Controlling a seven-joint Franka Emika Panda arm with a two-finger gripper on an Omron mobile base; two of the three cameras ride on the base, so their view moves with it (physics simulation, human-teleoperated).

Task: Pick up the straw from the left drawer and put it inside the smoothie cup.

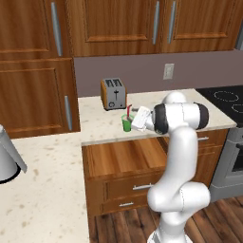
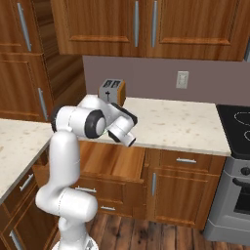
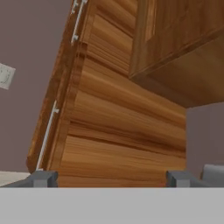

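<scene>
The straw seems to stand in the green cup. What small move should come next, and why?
Probably draw the gripper back, away from the smoothie cup. The straw appears to stand in it, and the hand view shows the fingers apart with nothing between, so only a careful retreat seems left.

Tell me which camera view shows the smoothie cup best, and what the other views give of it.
The left base view: the green smoothie cup stands on the counter in front of the toaster, with the red straw rising from it, just beside the robot's hand. In the right base view the arm covers that spot. The hand view faces cabinet wood instead.
</scene>
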